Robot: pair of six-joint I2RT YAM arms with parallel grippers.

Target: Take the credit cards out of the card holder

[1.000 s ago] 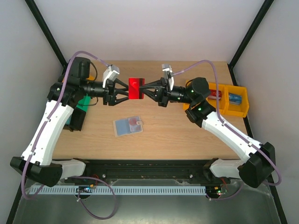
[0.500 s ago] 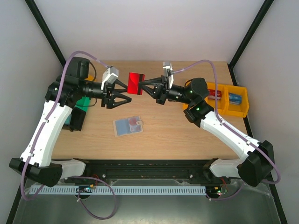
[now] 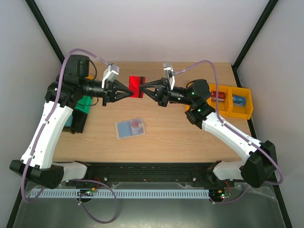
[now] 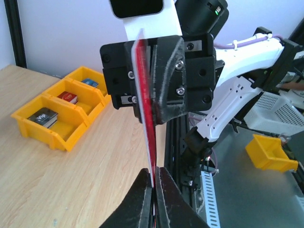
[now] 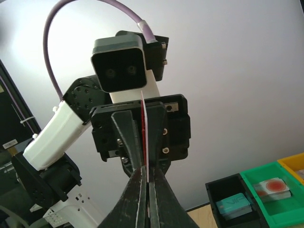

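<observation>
Left jaws back on red card (image 3: 137, 86)

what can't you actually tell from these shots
- Print on the red credit card: edge-on in both wrist views, too small in the top view.
- Whether cards remain in the card holder: too small in the top view, outside both wrist views.
- Labels on items in the yellow bins: too small in the top and left wrist views.

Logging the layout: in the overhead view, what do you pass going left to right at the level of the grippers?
green bin → left gripper → red credit card → right gripper → yellow bins
</observation>
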